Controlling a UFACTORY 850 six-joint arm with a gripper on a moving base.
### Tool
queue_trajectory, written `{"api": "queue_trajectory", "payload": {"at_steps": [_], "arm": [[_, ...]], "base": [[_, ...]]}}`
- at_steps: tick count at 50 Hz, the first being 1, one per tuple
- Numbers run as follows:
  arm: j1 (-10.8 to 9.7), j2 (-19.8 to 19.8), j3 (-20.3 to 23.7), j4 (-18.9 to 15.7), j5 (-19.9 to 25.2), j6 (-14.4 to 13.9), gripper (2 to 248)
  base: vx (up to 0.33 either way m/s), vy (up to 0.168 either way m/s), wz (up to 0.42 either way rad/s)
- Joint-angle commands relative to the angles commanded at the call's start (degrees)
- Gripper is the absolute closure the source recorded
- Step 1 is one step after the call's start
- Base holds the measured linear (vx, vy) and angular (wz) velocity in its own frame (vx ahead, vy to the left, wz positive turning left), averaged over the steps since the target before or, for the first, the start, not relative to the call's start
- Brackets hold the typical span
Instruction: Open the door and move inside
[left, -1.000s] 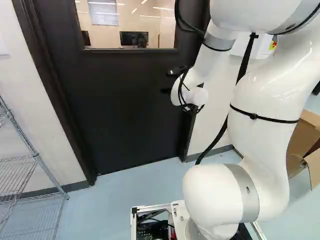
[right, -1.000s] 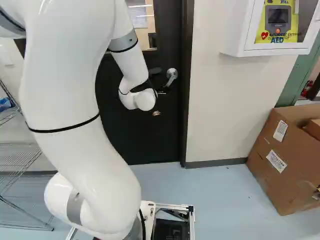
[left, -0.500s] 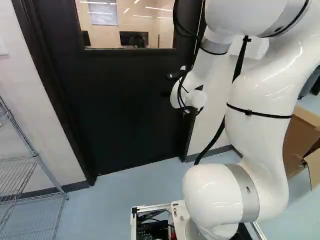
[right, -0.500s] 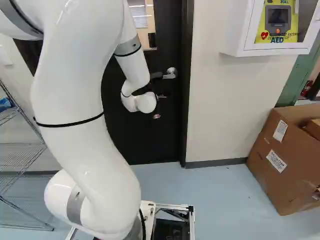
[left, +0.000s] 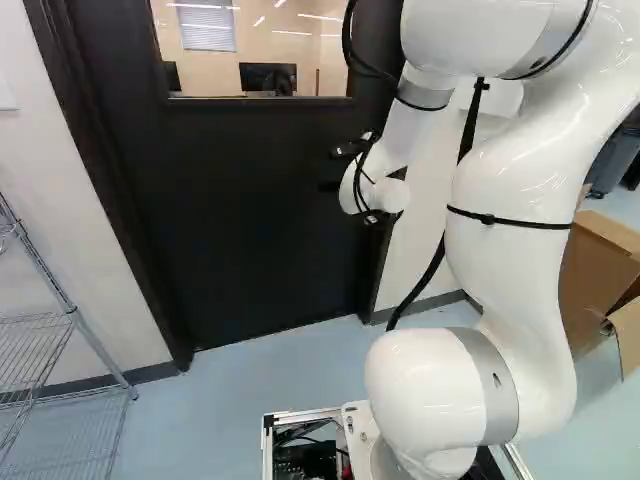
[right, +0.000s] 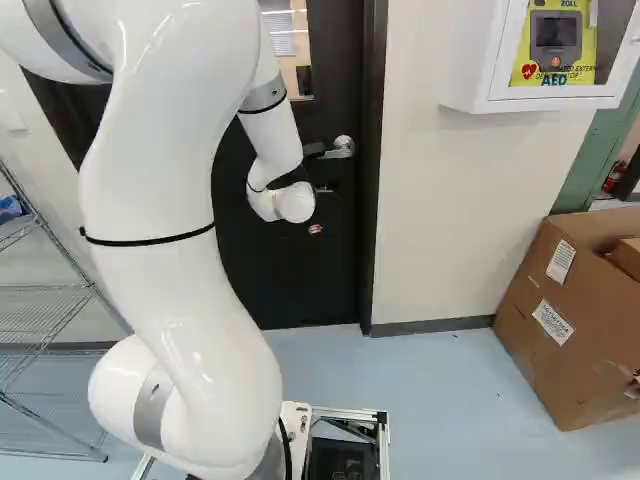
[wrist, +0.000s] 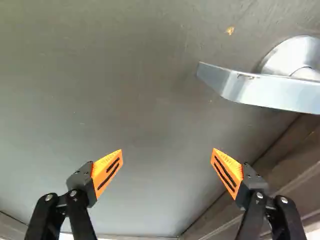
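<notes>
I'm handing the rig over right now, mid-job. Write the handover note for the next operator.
Gripper: open, fingers wide apart, nothing gripped.
Handle: on the door, ahead of the gripper and off to the side toward the door frame; not between the fingers.
Done: the arm is reaching up to the door near its handle.
Left: door is shut; work the handle, open it, drive inside. Push or pull: I can't tell.

White wall cabinet (right: 468, 60) above cardboard box (right: 585, 365), slightly left. Red extinguisher (right: 613, 178) beyond box. Wire shelving (left: 72, 310) well left of box.
</notes>
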Motion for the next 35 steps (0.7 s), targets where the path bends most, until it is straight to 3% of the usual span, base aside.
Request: {"api": "queue_trajectory", "payload": {"at_steps": [35], "arm": [[0.4,-6.5,-8.0,0.0,0.0,0.0,3]], "base": [[0.0,0.0,0.0]]}}
